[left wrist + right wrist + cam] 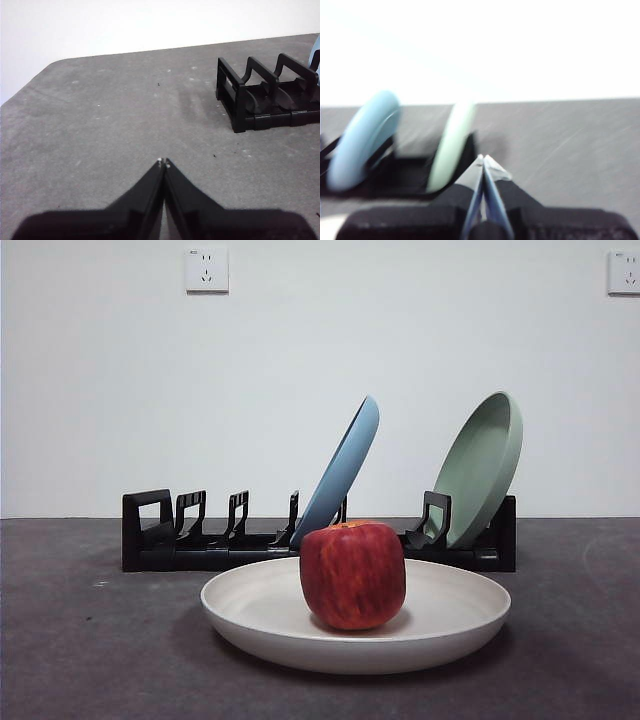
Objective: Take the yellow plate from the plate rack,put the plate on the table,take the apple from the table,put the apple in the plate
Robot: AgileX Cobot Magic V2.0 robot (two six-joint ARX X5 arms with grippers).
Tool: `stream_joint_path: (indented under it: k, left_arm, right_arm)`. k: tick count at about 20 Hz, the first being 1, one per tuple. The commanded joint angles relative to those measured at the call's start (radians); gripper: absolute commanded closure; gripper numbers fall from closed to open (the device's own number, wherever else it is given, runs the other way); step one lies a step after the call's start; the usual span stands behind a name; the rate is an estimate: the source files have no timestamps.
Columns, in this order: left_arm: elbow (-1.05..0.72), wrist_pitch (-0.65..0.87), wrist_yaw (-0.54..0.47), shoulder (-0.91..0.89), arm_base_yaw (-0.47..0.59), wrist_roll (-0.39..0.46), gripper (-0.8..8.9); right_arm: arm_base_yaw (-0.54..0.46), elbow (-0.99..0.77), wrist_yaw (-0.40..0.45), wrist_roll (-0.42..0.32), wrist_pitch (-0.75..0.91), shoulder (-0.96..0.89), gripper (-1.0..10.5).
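The cream yellow plate lies flat on the dark grey table in front of the black plate rack. The deep-red apple sits in the middle of the plate. Neither gripper shows in the front view. My left gripper is shut and empty over bare table, near the rack's empty end. My right gripper is shut and empty, facing the rack's other end; this view is blurred.
A blue plate and a sage-green plate lean in the rack; both also show in the right wrist view, blue and green. A white wall with two sockets stands behind the table.
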Motion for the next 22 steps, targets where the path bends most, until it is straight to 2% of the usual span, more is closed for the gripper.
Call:
stream_joint_path:
  k: [1,7,22]
  left_arm:
    - [-0.013,0.005,0.002,-0.001,0.003,0.002,8.16]
    - [-0.013,0.005,0.002,-0.001,0.003,0.002,8.16]
    - [-0.013,0.005,0.002,-0.001,0.003,0.002,8.16]
  right_arm:
    - [-0.037,-0.060,-0.005,-0.021,-0.003,-0.063,9.5]
    - [-0.047,-0.162,-0.025,-0.021,-0.003,-0.159,9.5]
    - [-0.045,-0.253,-0.107,-0.009,-0.006,-0.161,9.5]
